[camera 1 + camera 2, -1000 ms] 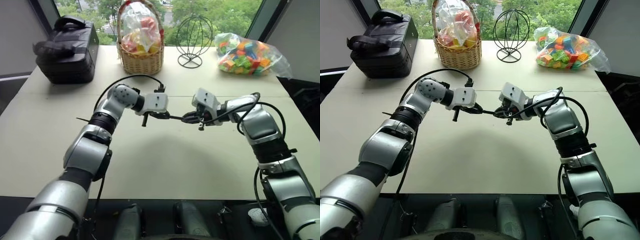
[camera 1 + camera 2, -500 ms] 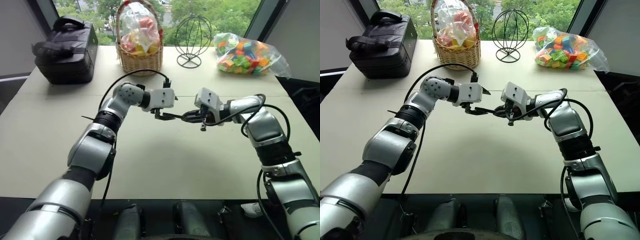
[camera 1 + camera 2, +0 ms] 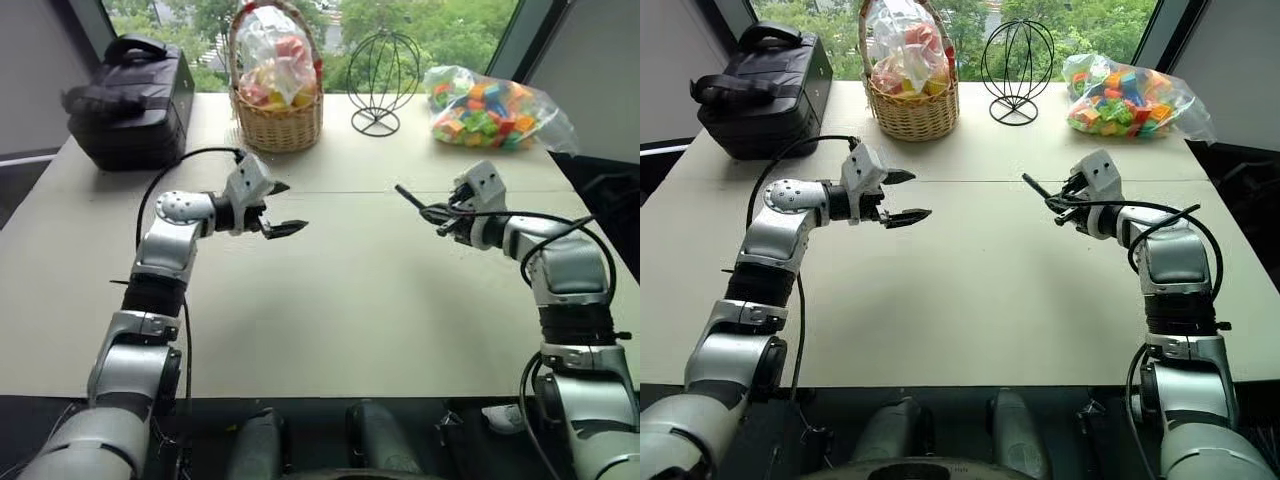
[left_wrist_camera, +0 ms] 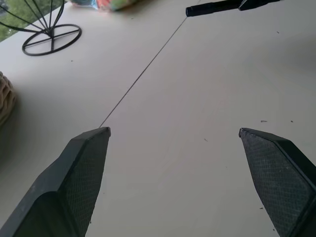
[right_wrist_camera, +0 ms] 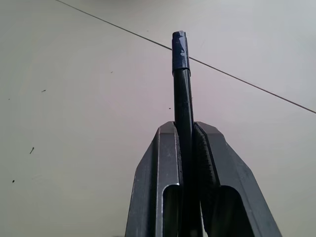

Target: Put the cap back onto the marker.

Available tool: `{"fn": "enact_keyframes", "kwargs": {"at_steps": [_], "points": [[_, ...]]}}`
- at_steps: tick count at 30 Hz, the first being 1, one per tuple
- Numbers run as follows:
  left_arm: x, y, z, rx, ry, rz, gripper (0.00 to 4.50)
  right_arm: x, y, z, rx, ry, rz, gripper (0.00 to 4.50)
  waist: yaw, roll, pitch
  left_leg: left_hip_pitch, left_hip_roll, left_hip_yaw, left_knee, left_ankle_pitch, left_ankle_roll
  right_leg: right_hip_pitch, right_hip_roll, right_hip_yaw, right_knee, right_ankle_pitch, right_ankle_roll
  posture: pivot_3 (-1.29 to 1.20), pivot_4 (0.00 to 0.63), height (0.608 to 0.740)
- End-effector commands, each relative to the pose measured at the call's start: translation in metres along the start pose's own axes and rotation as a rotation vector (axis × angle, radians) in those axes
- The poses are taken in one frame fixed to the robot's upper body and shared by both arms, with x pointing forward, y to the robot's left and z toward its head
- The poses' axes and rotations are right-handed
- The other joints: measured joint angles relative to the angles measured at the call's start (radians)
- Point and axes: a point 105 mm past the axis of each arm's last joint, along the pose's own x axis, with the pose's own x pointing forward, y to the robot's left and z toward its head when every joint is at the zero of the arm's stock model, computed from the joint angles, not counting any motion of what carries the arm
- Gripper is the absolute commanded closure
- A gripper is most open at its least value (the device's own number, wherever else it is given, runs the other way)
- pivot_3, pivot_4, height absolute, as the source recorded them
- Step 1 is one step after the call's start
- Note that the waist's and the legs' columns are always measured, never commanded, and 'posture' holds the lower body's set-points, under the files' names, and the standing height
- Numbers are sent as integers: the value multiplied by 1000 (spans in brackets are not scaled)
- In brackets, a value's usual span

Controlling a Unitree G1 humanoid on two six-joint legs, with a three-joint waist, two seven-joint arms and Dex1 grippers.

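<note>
Over the table's near half: both arms are hovering above the pale table (image 3: 330, 320), well apart from each other.
Left gripper (image 3: 282, 210): its two black fingers (image 4: 81, 173) are standing spread wide with nothing between them, pointing across toward the other arm.
Right gripper (image 3: 436, 214): its fingers are pressing together on the marker (image 5: 182, 98), pinching the slim dark shaft.
Marker: it is sticking out past the right fingertips toward the left arm, held clear of the table.
Cap (image 5: 180, 52): it is sitting on the marker's outer end, a short dark sleeve slightly thicker than the shaft.
Table seam (image 4: 143, 74): a thin dark line is running across the surface under both grippers.
Far left: a black bag (image 3: 130, 100) is resting on the table.
Far middle: a wicker basket (image 3: 277, 95) holding a plastic-wrapped bundle is standing just beside a black wire stand (image 3: 382, 75).
Far right: a clear bag of coloured blocks (image 3: 490, 108) is lying near the table's back edge.
</note>
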Motion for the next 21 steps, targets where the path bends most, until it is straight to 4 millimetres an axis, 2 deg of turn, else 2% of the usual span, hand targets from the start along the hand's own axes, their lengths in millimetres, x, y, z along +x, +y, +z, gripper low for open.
{"fn": "enact_keyframes", "kwargs": {"at_steps": [1,8,13,17,20,21], "points": [[-6,7,-2,-67,0,226,138,-5,-6,-4,165,-11,-123,4500,4,0,0,0,-1,0,0,0,1,0,-1,0,0,0,0,0,150,740],[-6,17,-11,-188,-44,530,138,3,-3,-26,367,24,-218,4500,1,0,0,0,-2,0,0,0,1,1,-2,1,0,2,2,0,150,740],[-4,15,-14,-194,-57,575,87,4,-3,-38,374,52,-248,2142,-2,0,0,1,-1,0,0,0,0,1,-1,1,-1,2,2,0,150,740],[-8,17,-13,-201,-88,582,87,1,-5,-31,313,34,-253,20,-2,0,0,1,-1,0,0,0,0,1,-1,1,-1,2,2,0,150,740],[-25,28,-7,-196,-134,550,87,-18,-24,5,51,-101,-284,20,0,0,0,1,-2,0,0,0,0,1,-1,1,-1,2,2,0,150,740],[-36,34,-5,-181,-145,551,87,-29,-36,14,-23,-141,-308,20,0,0,0,0,-2,0,0,0,0,1,-1,1,-2,2,2,0,150,740]]}}
